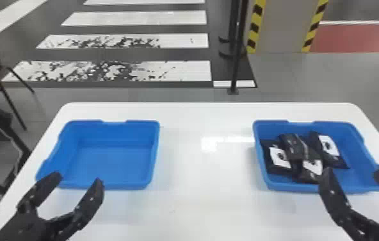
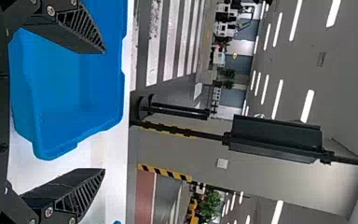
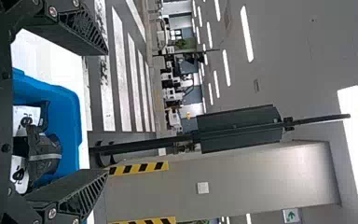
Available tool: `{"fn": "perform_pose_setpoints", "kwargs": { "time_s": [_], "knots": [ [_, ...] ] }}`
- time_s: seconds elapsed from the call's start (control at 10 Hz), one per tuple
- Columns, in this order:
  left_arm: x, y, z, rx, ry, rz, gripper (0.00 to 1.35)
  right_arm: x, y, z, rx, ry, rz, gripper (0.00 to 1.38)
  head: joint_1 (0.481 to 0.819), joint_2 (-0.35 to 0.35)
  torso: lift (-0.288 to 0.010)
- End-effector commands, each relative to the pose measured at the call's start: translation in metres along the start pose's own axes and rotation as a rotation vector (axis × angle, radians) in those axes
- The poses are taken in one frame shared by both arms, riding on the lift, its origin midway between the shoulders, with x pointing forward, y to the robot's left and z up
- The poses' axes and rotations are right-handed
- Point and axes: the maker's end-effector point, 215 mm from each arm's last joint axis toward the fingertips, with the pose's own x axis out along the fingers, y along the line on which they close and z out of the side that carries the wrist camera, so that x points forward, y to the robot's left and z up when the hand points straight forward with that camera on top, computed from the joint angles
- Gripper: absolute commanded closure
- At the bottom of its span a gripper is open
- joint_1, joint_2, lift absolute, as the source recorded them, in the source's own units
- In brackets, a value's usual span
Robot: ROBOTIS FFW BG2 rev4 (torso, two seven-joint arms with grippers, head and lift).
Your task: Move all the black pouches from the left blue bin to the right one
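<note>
The jaws of the left gripper (image 1: 78, 179) stand wide open, and those of the right gripper (image 1: 352, 171) are spread much the same, each pair with a clear gap between its fingers. In the head view, the left gripper appears at the near rim of the left blue bin (image 1: 118, 186), the right one at the near rim of the right blue bin (image 1: 289, 186). The black pouches (image 1: 294, 149) lie heaped and overlapping in the right bin, towards its left side and middle, several with white labels facing up; there look to be four, though the overlap makes the count unsure. Both bins sit well apart on the white table (image 1: 205, 198). Beyond it, white stripes (image 1: 179, 71) mark the floor, with a black post (image 1: 237, 64) near a pillar (image 1: 283, 29) edged in yellow and black.
</note>
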Motion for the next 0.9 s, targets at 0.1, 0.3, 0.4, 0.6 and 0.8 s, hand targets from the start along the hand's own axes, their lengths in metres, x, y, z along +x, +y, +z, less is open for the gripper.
{"fn": "perform_pose_setpoints", "kwargs": {
  "time_s": [0.1, 0.3, 0.4, 0.6, 0.8],
  "knots": [
    [-0.0010, 0.0010, -0.0028, -0.003, 0.009, 0.002, 0.14, -0.0003, -0.0006, -0.0009, 0.005, 0.001, -0.003, 0.13, 0.695, 0.047, -0.140],
    [-0.0010, 0.0009, -0.0031, -0.007, 0.009, 0.002, 0.14, -0.0008, -0.0007, -0.0032, 0.015, 0.003, -0.005, 0.13, 0.695, 0.047, -0.140],
    [-0.0017, 0.0008, -0.0040, -0.008, 0.012, 0.002, 0.14, -0.0008, -0.0007, -0.0032, 0.015, 0.003, -0.005, 0.13, 0.695, 0.047, -0.140],
    [-0.0020, 0.0017, -0.0053, -0.009, 0.016, 0.004, 0.14, -0.0016, -0.0009, -0.0039, 0.018, 0.005, -0.006, 0.13, 0.695, 0.047, -0.140],
    [-0.0023, 0.0025, -0.0049, -0.009, 0.015, 0.005, 0.14, -0.0016, -0.0011, -0.0037, 0.021, 0.004, -0.006, 0.13, 0.695, 0.048, -0.140]
  ]
}}
